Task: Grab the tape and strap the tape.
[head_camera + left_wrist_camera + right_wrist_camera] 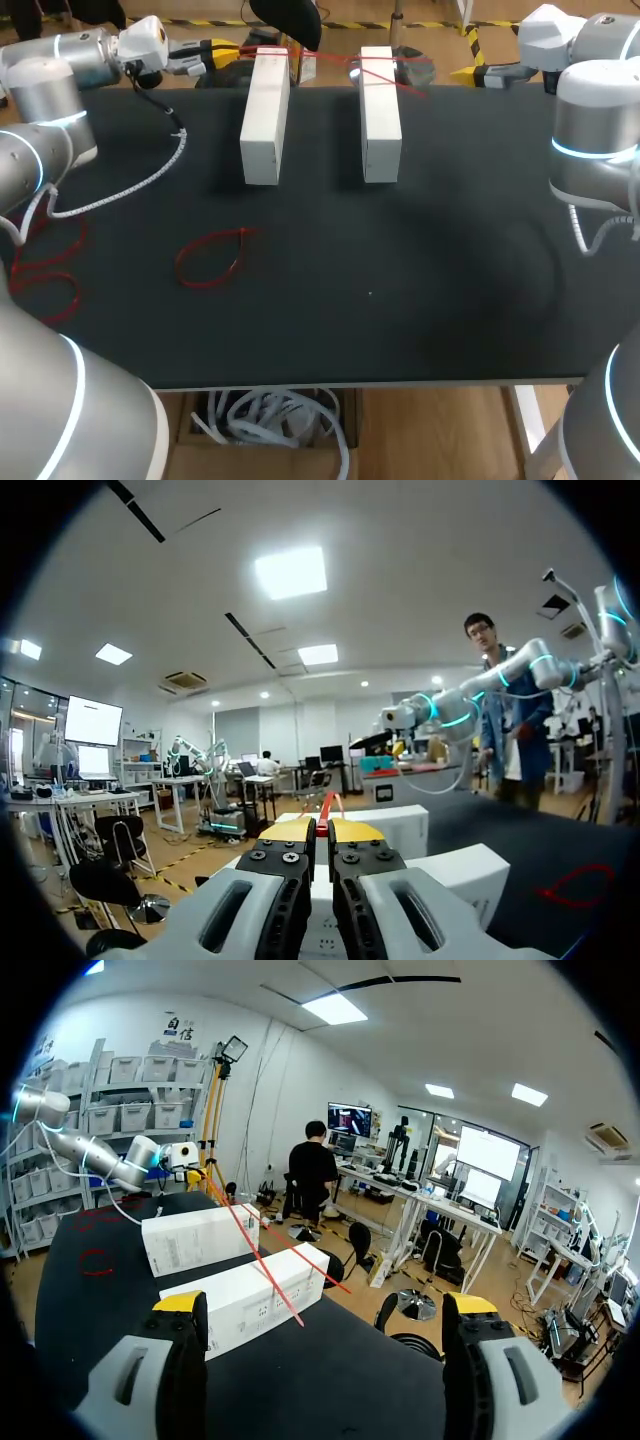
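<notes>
Closest by, on the black table (420, 300): a loose loop of thin red tape (212, 257). Further back, pinching a taut red tape strand (250, 1245) in the left gripper (323, 828), fingers closed tight on it, over two white rectangular blocks (265, 120). Holding the right gripper (325, 1305) spread wide, touching nothing.

A wide table (420, 300) with a dark matte top and pale front edge

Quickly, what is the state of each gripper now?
Left gripper: shut on the tape.
Right gripper: open, holding nothing.
</notes>
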Controlling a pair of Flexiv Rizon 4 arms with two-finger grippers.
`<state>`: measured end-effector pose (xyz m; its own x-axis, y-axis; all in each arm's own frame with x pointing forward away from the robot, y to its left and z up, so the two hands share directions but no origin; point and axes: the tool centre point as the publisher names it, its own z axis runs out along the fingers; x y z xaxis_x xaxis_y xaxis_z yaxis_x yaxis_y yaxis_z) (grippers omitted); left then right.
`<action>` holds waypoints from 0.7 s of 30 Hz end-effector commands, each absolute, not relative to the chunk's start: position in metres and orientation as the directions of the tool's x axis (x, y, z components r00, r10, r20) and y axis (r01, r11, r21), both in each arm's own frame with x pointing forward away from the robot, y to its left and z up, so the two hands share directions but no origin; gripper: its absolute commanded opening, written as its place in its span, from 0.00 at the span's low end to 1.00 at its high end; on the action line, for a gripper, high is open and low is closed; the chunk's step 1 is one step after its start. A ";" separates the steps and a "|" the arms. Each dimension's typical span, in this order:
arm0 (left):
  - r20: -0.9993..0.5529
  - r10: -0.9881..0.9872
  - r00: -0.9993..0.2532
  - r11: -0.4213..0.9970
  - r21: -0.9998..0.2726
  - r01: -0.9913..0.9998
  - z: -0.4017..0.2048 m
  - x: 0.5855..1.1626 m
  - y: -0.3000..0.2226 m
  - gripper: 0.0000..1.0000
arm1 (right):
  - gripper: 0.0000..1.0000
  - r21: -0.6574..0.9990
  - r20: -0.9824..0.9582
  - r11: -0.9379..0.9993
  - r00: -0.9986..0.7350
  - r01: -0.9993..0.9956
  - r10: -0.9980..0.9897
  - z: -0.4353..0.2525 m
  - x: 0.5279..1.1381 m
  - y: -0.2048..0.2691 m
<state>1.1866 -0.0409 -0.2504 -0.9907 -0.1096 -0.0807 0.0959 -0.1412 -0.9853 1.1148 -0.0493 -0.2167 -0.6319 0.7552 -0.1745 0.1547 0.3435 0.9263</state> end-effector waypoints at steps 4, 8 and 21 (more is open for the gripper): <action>-0.126 0.221 -0.967 -0.148 -0.985 0.094 -0.253 1.193 -0.039 0.00 | 1.00 0.926 -0.174 0.344 -0.633 0.156 0.755 -0.217 1.115 -0.050; -0.144 0.272 -0.952 -0.171 -0.980 0.100 -0.240 1.186 -0.041 0.00 | 1.00 0.926 -0.174 0.344 -0.633 0.156 0.755 -0.217 1.115 -0.050; -0.154 0.307 -0.939 -0.300 -0.952 0.058 -0.177 1.152 -0.045 0.00 | 1.00 0.926 -0.174 0.344 -0.633 0.156 0.755 -0.217 1.115 -0.050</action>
<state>1.1496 -0.0470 -0.1815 -0.9972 0.0250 -0.0702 0.0606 -0.2761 -0.9592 1.1148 -0.0493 -0.2168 -0.6319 0.7552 -0.1745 0.1545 0.3433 0.9264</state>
